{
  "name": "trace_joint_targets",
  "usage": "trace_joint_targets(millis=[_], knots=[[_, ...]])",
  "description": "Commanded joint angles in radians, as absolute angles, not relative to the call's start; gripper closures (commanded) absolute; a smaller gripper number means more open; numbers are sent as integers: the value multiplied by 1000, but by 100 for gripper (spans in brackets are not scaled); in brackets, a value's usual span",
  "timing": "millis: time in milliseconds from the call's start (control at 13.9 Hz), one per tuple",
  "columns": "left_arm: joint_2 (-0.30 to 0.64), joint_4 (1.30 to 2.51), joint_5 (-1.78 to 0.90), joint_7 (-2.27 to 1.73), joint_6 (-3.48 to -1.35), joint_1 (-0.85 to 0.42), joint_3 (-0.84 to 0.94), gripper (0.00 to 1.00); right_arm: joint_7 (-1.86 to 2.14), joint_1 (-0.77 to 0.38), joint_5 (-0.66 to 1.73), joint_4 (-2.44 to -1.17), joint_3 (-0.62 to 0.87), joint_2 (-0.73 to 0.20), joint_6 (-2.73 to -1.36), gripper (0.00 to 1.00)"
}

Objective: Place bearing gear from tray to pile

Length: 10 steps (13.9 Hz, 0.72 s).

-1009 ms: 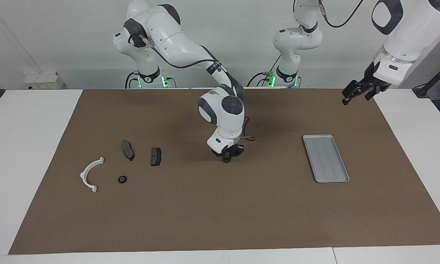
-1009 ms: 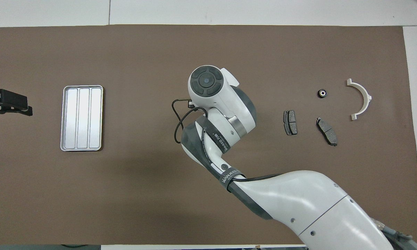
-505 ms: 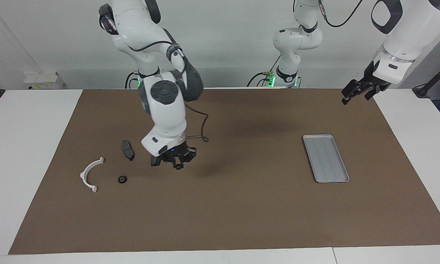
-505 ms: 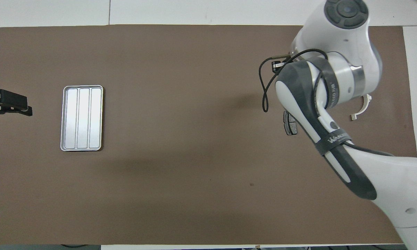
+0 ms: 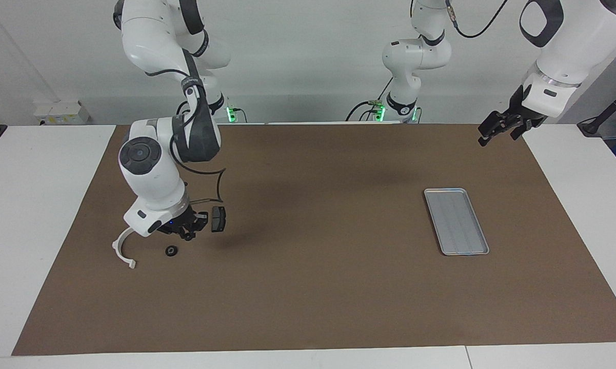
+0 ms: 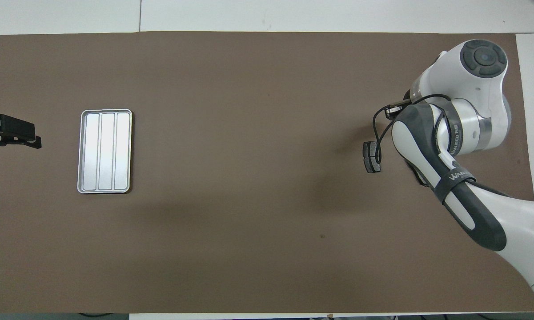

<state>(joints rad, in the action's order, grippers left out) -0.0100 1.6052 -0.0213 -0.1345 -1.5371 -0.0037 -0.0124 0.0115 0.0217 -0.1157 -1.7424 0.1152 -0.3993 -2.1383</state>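
Now the closed right gripper (image 5: 187,231) hovers over the small black bearing gear (image 5: 171,250).

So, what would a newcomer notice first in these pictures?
The right arm bends low over the pile at its own end of the table; the right gripper hangs shut beside the white bracket and above a small black round part. The silver tray lies toward the left arm's end, with nothing in it.

Tray (image 5: 456,221) at left arm's end, pile (image 5: 171,250) at right arm's end
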Motion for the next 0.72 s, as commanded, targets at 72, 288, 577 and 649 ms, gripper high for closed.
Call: trace_joint_targets(millis=[72,288,577,649], knots=[[-41,1644,-29,-126,-1559,2,-9,0,51,51,-101,-1841,132,-347,-2195,100],[-41,1644,-29,-126,-1559,2,-9,0,46,51,-101,-1868,132,-368,-2262,100],[-41,1644,-29,-126,-1559,2,-9,0,25,41,-101,-1868,132,-400,-2313,100],[-41,1644,-29,-126,-1559,2,-9,0,22,40,-101,-1867,132,-416,-2327,100]])
